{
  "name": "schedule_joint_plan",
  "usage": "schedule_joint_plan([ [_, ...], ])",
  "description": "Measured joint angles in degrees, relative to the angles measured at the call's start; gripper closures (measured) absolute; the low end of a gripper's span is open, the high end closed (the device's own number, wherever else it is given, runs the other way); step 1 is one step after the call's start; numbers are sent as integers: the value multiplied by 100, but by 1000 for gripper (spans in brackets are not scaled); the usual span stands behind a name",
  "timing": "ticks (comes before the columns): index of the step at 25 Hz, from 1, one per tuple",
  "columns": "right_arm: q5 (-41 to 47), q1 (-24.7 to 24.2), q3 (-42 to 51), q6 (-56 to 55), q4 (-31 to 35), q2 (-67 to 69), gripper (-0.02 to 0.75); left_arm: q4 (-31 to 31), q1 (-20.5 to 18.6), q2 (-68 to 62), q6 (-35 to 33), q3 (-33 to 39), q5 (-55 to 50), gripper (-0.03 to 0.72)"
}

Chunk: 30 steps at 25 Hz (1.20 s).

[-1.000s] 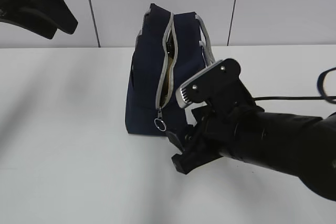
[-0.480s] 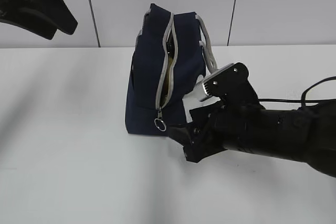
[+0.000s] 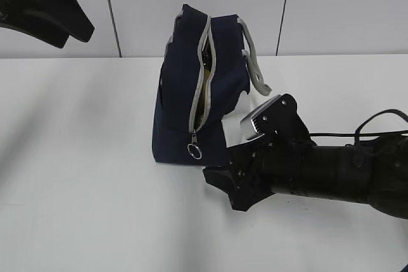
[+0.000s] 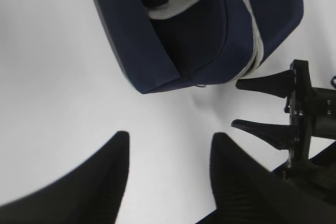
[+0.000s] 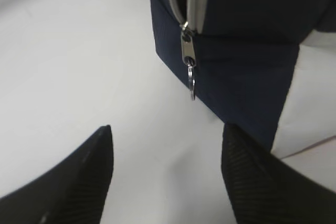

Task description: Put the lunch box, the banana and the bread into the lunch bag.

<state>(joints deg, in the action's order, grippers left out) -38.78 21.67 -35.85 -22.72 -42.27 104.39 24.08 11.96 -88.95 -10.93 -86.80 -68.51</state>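
1. Standing on the white counter (image 3: 76,176), the navy lunch bag (image 3: 182,100) sits upright near the middle of the exterior view, with a white wall behind it.
2. Its grey zipper (image 3: 203,74) runs down the face toward the camera and gapes at the top; a sliver of something yellowish shows inside the gap, too little to name.
3. The zipper's ring pull (image 3: 194,151) hangs at the low end of the track, close to the bag's bottom edge.
4. Grey strap handles (image 3: 252,62) drape over the bag's right side, above a white side panel (image 3: 239,125).
5. The right hand (image 3: 223,164) lies low over the counter just beside the bag's lower right corner, its fingers spread and holding nothing.
6. In the right wrist view the ring pull (image 5: 191,85) hangs ahead of and between the two dark fingertips (image 5: 94,177), apart from both.
7. The left hand (image 4: 168,177) is raised at the upper left of the exterior view, well away from the bag, fingers spread and empty.
8. From the left wrist view the bag (image 4: 173,40) is seen from above, with the right hand's two fingers (image 4: 262,85) pointing at its corner.
9. The lunch box, banana and bread cannot be made out in any view.
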Motion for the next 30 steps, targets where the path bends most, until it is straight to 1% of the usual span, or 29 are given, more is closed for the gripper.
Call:
schedule_joint_plan([
  [3,-108,0,0,116,117,148,260,0,0,0,0,0,0,328],
  [10,-654,0,-119,761,418,670,261,0,0,0,0,0,0,328],
  [14,-958,0,-282,842,460,943,261,0,0,0,0,151,72,328],
  [20,-1061,0,-671,864,471,1359,263,0,0,-5,-35,357,221,328],
  [22,-1089,0,-808,864,471,1477,287,0,0,-25,-40,369,234,328],
  [27,-1141,0,-977,864,471,1653,389,0,0,-104,-81,373,261,328],
  [30,-1197,0,-978,864,471,1653,433,0,0,-111,-85,380,274,328],
])
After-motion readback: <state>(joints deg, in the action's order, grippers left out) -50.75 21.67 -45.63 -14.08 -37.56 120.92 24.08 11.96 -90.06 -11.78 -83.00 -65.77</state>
